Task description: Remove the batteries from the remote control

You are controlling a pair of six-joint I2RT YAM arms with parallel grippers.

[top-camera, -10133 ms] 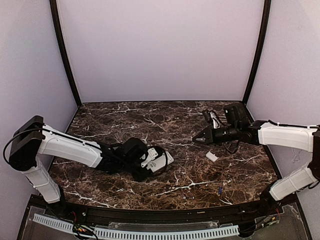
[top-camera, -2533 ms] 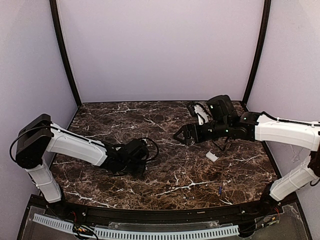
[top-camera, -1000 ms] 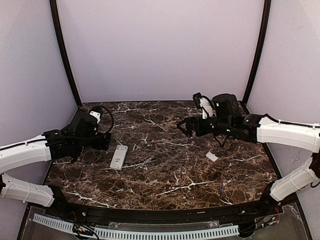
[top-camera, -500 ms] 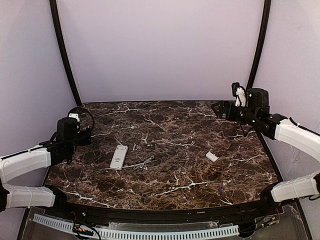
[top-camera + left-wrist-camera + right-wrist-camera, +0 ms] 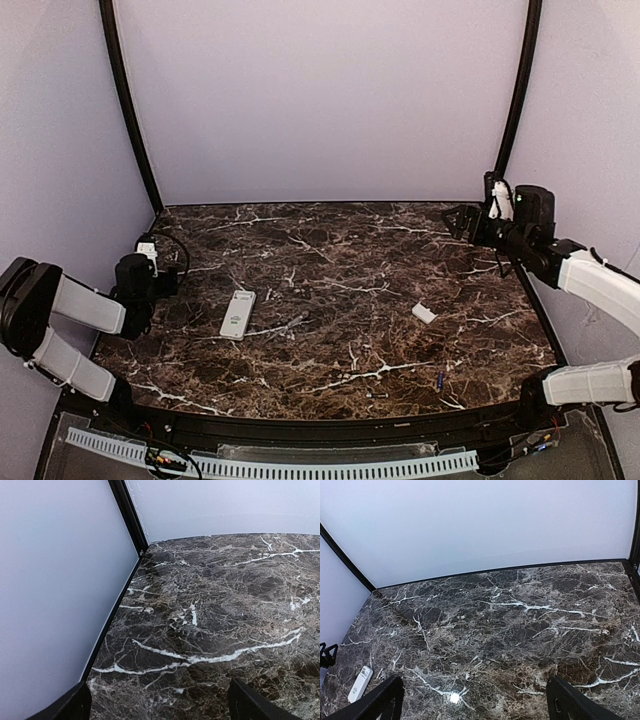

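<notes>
The remote control [image 5: 238,313] is a slim white bar lying flat on the left half of the marble table [image 5: 340,250]; it also shows small at the lower left of the right wrist view [image 5: 360,684]. One dark blue battery [image 5: 440,379] lies near the front right edge. My left gripper [image 5: 150,280] sits pulled back at the left wall, well left of the remote, its jaws open over bare marble [image 5: 162,707]. My right gripper [image 5: 456,221] hovers at the back right corner, open and empty [image 5: 477,702].
A small white cover piece [image 5: 424,313] lies right of centre, between the remote and the right arm. Black corner posts [image 5: 130,110] and pale walls close in the table on three sides. A black rail [image 5: 320,425] runs along the front edge.
Both arms have drawn back from the middle to the sides: the left folded in against the left wall, the right swung to the back right corner. The remote lies free on the table.
</notes>
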